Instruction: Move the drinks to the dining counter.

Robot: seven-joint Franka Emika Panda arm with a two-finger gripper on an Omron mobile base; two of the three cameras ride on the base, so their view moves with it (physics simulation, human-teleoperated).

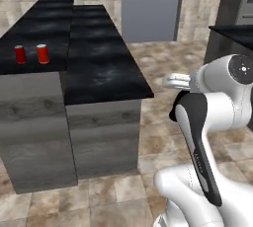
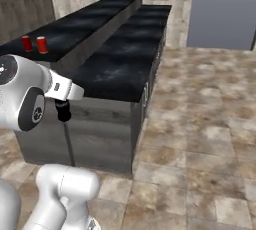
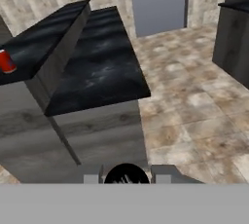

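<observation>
the right base view shows the gripper [image 2: 63, 113] clamped on a small dark bottle [image 2: 63, 110], held in the air off the near end of the dining counter [image 2: 120, 69], level with its grey side panels; the left base view hides this grip behind the arm's white links. in the hand view the bottle's round dark top [image 3: 127, 175] sits between the two grey finger tips [image 3: 92, 178] at the bottom, with the counter's near corner ahead. both base views show two red cans [image 1: 20, 54] [image 1: 42, 53] side by side on the raised ledge, close to its near end and nearer the ledge's inner edge; the hand view catches one red can [image 3: 6, 61] at its left margin. the lower black top lies bare beside them. beyond the counter's far end stands a pale grey door [image 1: 150, 6] in a tiled wall, and a second dark cabinet [image 3: 233, 43] rises across the tiled floor [image 2: 200, 124].
</observation>
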